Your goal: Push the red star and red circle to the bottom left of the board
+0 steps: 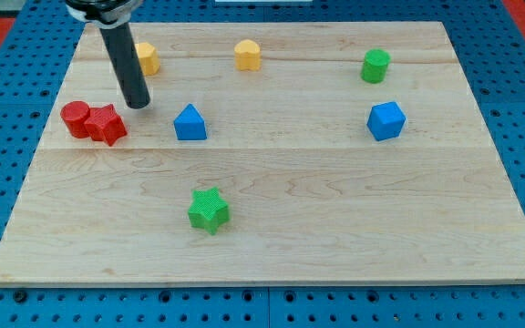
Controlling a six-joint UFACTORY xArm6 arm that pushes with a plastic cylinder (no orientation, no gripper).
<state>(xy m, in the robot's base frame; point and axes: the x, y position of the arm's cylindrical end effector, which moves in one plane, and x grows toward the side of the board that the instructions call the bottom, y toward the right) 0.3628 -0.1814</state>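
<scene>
Camera view shows my tip (138, 105) just above-right of the red star (107, 125); the red circle (76, 118) touches the star's left. No gripper; the rod holds nothing.

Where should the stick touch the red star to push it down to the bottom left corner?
No gripping here, only pushing. My tip sits just above and right of the red star, which touches the red circle on its left. I would probably press the star's upper right side, pushing toward the view's bottom left. The circle may slip off sideways, so small nudges seem safer.
</scene>
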